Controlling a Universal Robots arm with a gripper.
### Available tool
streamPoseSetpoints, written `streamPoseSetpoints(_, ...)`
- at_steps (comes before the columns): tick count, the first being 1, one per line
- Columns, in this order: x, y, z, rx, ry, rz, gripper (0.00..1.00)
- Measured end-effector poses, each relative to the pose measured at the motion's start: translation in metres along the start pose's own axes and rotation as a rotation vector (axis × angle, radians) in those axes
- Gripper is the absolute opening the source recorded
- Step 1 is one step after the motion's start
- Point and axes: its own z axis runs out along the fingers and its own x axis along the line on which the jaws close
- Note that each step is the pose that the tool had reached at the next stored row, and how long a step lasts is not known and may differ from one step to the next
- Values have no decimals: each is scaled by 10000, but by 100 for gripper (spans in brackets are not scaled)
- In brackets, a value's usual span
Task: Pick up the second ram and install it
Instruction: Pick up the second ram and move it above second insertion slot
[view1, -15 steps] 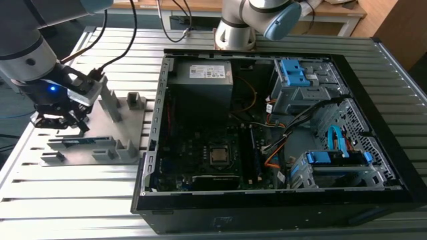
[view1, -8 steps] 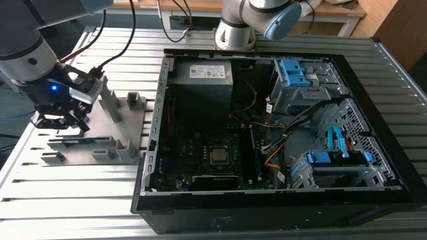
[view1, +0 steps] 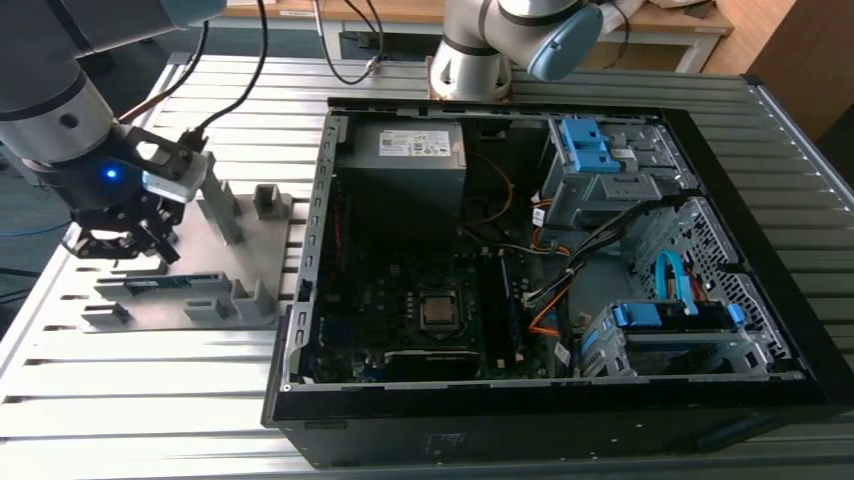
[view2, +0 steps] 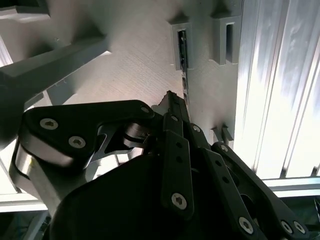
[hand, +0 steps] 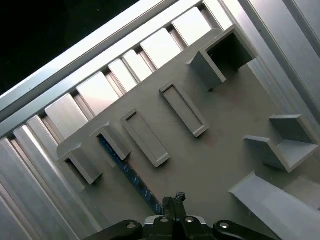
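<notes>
My arm comes into the exterior view from eleven o'clock and drops steeply, wrist turned down, so my hand (view1: 127, 243) points at the grey fixture plate (view1: 260, 252). The plate lies on the slatted metal table (view1: 134, 400), at nine o'clock from the open computer case (view1: 534, 405). A small blue light (view1: 111, 173) glows on my wrist, and a cable runs off it toward twelve o'clock. In both wrist views my hand (view2: 172, 100) (hand: 176, 197) narrows to a single tip: my fingertips are pressed together with nothing between them, just above the plate. The second ram (view1: 160, 285) stands on edge in its slotted holder on the plate, at about five o'clock from my hand in the exterior view. In the first wrist view the second ram (hand: 125, 167) is a thin blue strip that runs out of one holder block and ends just beside my fingertips. In the second wrist view I see it (view2: 183, 52) edge-on in its slot. I cannot tell whether my tips touch it. Inside the case, the grey power-supply box (view1: 400, 160) sits at twelve o'clock from the processor (view1: 437, 312).
</notes>
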Motion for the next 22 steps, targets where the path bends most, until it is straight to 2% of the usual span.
streamPoseSetpoints(22,0,0,0,-61,-54,-1736,10)
